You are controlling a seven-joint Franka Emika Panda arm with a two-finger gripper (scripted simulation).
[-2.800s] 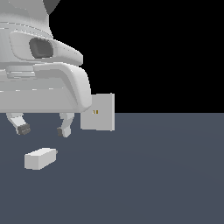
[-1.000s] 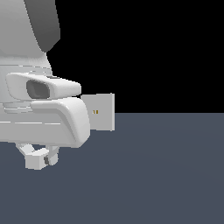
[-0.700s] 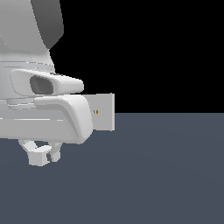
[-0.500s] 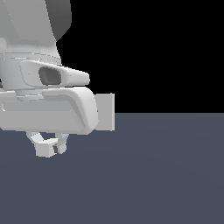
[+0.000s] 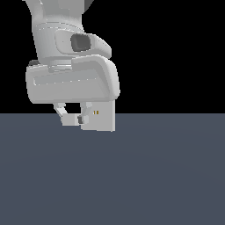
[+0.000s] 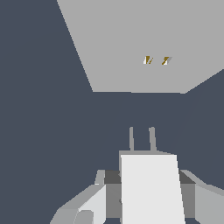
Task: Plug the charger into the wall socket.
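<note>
The gripper (image 5: 72, 118) has its jaws clamped on the charger (image 6: 151, 188), carried off the floor just in front of the socket (image 6: 144, 39), prongs pointing at it. The main risk is misalignment — in the wrist view the two prongs sit offset from the gold slots (image 6: 156, 60), so a straight push could strike the bare plate and twist the charger in the grip. Around the socket the floor (image 5: 154, 176) looks open — room to correct.

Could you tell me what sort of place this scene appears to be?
Most likely a bare simulated test scene, not a real room: a flat dark floor under a black void, holding only the wall socket and the gripper, its jaws shut on the charger.
</note>
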